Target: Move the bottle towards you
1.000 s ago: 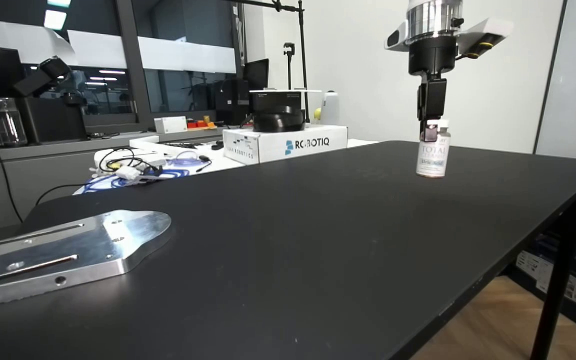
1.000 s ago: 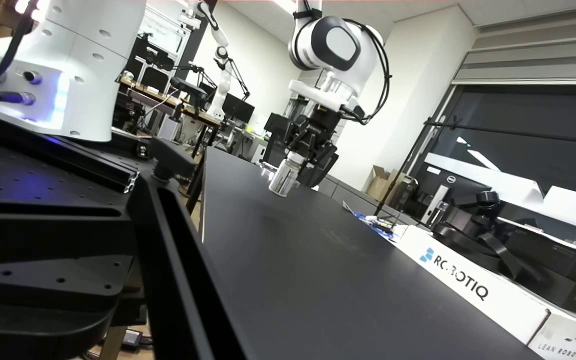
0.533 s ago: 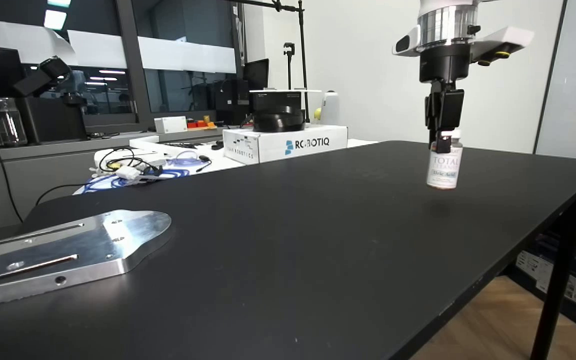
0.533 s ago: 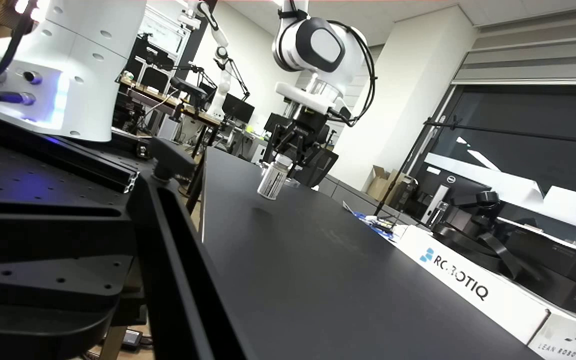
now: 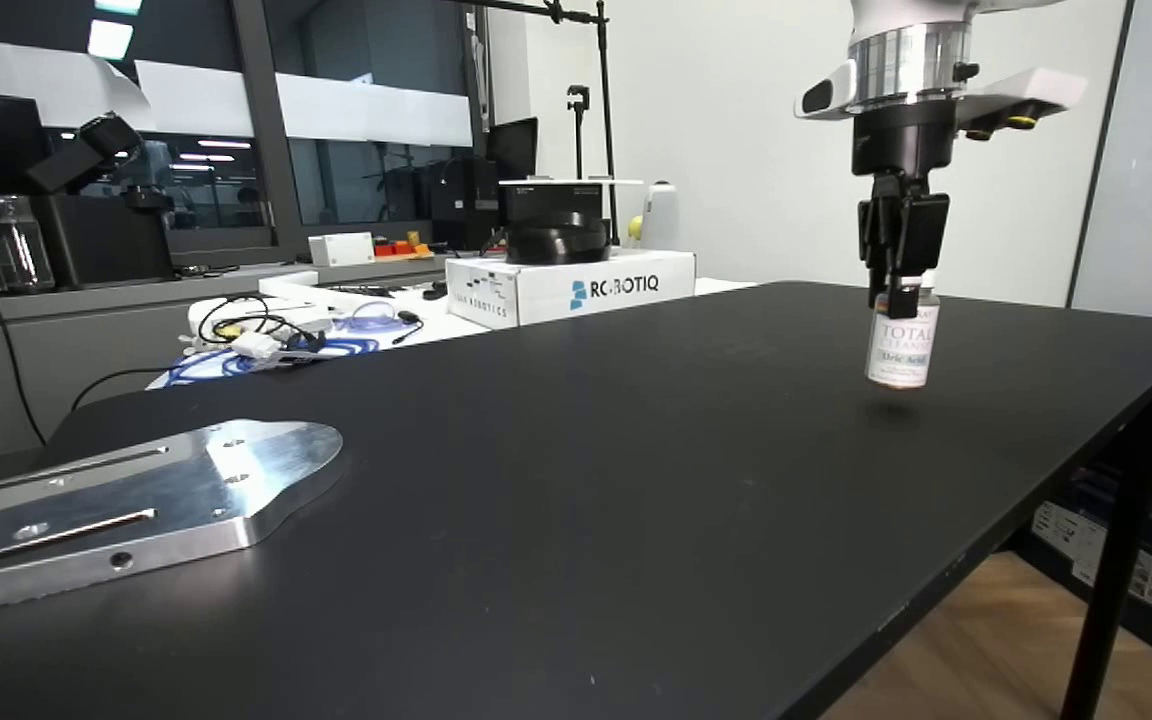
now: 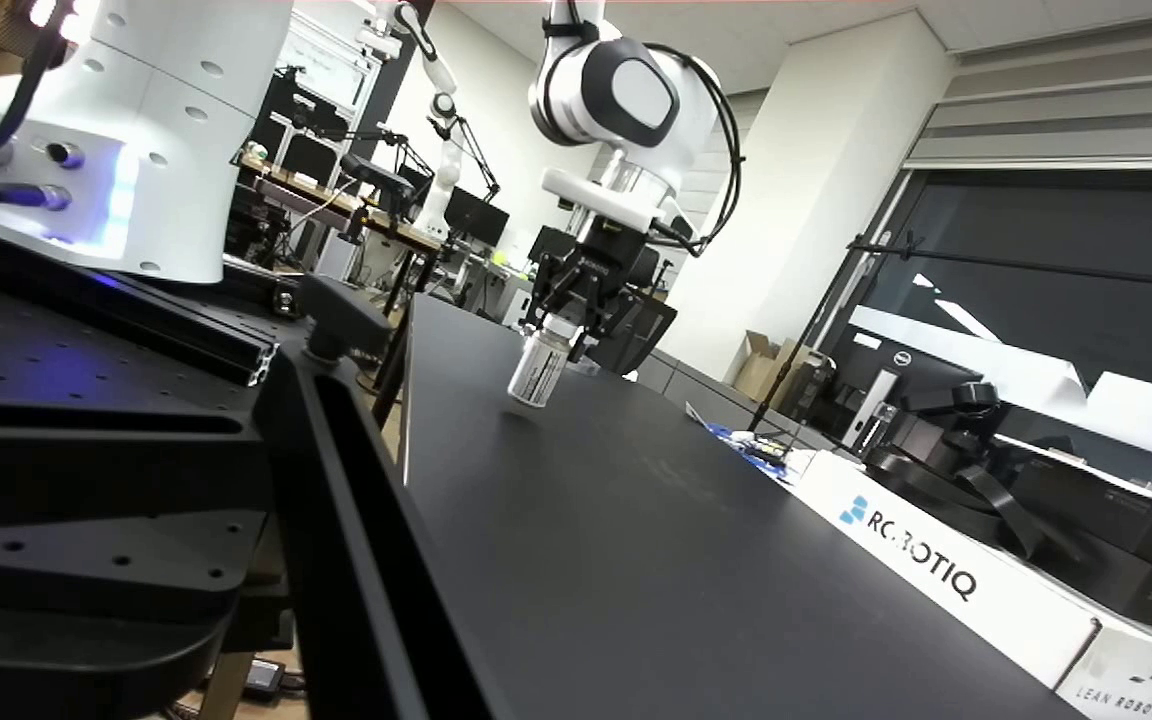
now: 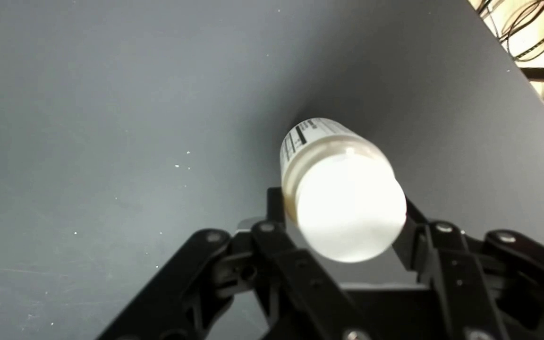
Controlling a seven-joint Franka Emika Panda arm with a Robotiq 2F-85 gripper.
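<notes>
The bottle (image 5: 903,345) is white with a printed label and a white cap. My gripper (image 5: 891,298) is shut on it near its upper part. In an exterior view the bottle (image 6: 538,370) hangs slightly tilted, with its base just above the black table (image 6: 616,560) and a shadow below. In the wrist view the bottle (image 7: 331,141) is seen from above. The gripper's fingers (image 7: 276,200) stand on both sides of it, partly hidden behind the cap.
A shiny metal plate (image 5: 136,490) lies on the table's near left in an exterior view. A white Robotiq box (image 5: 576,288) stands beyond the table edge, with cables (image 5: 266,335) beside it. The robot base (image 6: 126,150) stands past the table's other side.
My gripper has carried the bottle right and down in an exterior view, and left and slightly down in an exterior view. It stays in the gripper. The motion is smaller in the last half second.
</notes>
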